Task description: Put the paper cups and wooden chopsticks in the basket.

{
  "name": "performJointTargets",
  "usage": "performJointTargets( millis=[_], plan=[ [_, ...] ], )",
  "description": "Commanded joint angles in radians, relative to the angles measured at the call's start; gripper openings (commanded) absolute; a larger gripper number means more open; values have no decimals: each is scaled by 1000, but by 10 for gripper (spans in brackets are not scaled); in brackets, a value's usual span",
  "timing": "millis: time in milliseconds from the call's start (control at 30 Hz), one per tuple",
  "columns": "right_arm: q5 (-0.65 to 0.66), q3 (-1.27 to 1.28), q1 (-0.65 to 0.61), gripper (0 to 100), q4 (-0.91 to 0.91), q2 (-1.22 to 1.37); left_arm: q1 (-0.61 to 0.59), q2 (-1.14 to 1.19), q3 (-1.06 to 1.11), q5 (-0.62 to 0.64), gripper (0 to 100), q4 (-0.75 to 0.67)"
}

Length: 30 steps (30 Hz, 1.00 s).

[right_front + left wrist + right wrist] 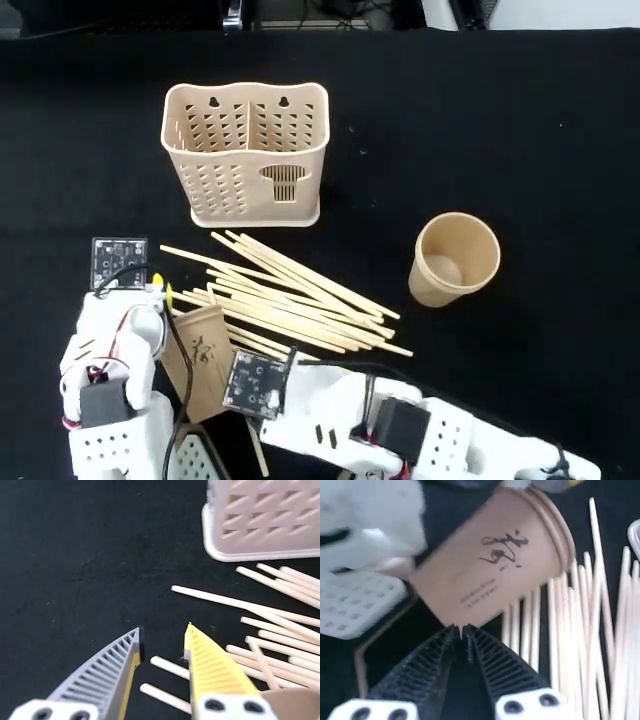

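The left gripper [164, 627] hangs open over the nine o'clock ends of the chopsticks [300, 300], which run ten-to-four across the bench. The right gripper [462, 627] is pinched shut, empty, just beside the tipped cup [490, 565].

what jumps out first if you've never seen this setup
A fan of wooden chopsticks sprawls mid-table, just in front of the slotted basket. One upright cup stands to their right; a tipped cup lies on its side at the pile's near left edge.

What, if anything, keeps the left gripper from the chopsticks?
Probably nothing, so yes: the left gripper hangs open just over the left ends of the chopsticks, though the tipped cup lies across some of them.
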Motion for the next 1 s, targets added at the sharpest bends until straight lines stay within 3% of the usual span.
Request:
performJointTargets(
  millis=[0,133,233,533,733,967],
  plan=[
    [14,-81,-143,38,57,-5,-58,-2,12,-37,156,-46],
    [12,-74,-321,35,54,-4,-68,-2,38,-49,156,-75],
    [18,-28,-327,13,5,-2,-65,-2,38,-46,156,-68],
    [18,153,-48,14,-215,-4,-12,-2,-18,-44,156,37],
    [18,163,-29,14,-221,-5,8,-2,-21,-44,156,37],
    [20,111,157,14,-222,-12,1,-2,-13,-44,156,44]
  ],
)
